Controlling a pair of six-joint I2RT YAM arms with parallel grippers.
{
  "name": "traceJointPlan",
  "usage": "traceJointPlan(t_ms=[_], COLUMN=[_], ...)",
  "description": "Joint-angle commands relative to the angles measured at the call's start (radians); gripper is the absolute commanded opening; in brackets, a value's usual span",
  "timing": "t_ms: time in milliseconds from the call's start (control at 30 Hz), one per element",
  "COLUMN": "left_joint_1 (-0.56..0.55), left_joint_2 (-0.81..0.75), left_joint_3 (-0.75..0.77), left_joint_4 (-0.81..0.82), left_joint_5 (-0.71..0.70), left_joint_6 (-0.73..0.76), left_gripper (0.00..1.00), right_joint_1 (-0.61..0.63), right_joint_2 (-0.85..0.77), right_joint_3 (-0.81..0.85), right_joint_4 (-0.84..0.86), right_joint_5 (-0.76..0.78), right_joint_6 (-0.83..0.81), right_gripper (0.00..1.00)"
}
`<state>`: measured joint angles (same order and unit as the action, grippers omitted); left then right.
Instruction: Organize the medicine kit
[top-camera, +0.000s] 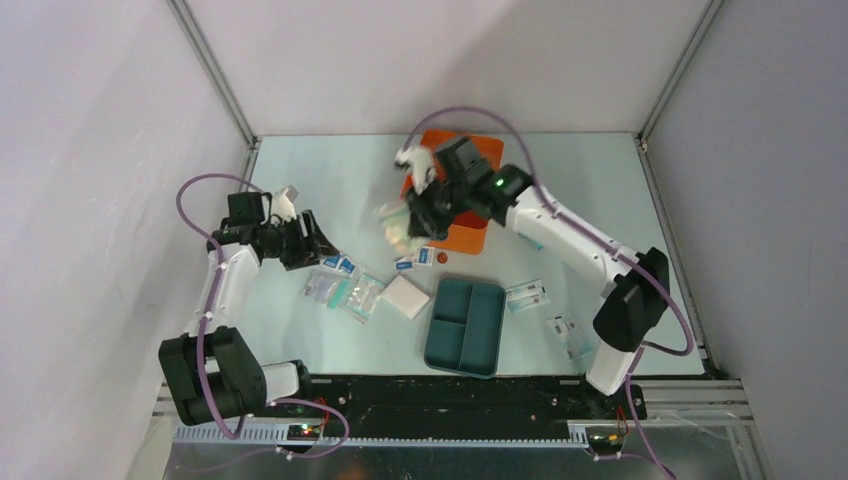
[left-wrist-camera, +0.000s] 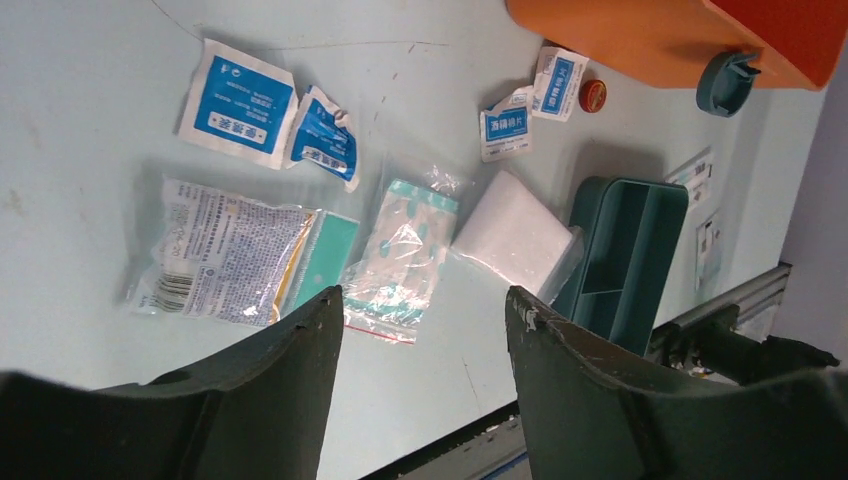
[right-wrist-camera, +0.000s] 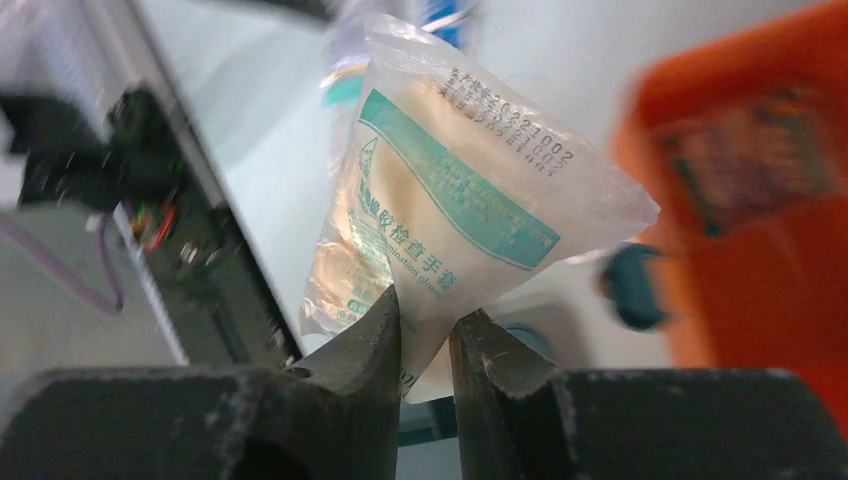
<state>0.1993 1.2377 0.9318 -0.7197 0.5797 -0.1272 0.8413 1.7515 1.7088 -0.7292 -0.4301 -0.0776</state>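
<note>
The medicine kit (top-camera: 470, 236) is an orange box at the back of the table, largely covered by my right arm; its edge and teal latch also show in the left wrist view (left-wrist-camera: 640, 40) and, blurred, in the right wrist view (right-wrist-camera: 770, 250). My right gripper (right-wrist-camera: 427, 305) is shut on the corner of a clear glove packet (right-wrist-camera: 450, 190) with a teal stripe, which hangs above the table just left of the kit (top-camera: 395, 225). My left gripper (left-wrist-camera: 425, 293) is open and holds nothing; it hovers at the left (top-camera: 318, 240), over a spread of loose packets.
A dark teal compartment tray (top-camera: 465, 325) lies near the front centre. A white pad (top-camera: 405, 297), clear bags (top-camera: 340, 290) and blue-white packets (top-camera: 340, 264) lie left of it. Two more packets (top-camera: 527, 295) lie to its right. A small red disc (left-wrist-camera: 593, 95) sits by the kit.
</note>
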Motion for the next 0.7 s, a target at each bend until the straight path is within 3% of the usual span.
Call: traceJointPlan(t_ms=[0,200,433,667], left_joint_1=[-0.01,-0.015,-0.015,-0.016], left_joint_2=[0.003,-0.048,-0.093,-0.091], left_joint_3=[0.029,0.015,-0.011,-0.012], left_joint_4=[0.016,0.015,0.014,0.015], left_joint_5=[0.07,0.038,0.014,-0.001], left_joint_6=[-0.021,-0.009,0.002,0.006], left_gripper=[0.66,0.67,0.68,0.68], right_joint_1=[-0.171,-0.307,-0.309,-0.31], right_joint_2=[0.001,0.14,0.304,0.351], right_joint_3=[0.106,0.204,0.281,0.303], right_joint_4=[0.058,0.078,0.07,0.106], right_joint_5=[0.093,0.08,0.068,0.113], right_joint_6=[0.139,0.279,0.355,0.486], right_gripper=[0.27,0.27,0.27,0.27])
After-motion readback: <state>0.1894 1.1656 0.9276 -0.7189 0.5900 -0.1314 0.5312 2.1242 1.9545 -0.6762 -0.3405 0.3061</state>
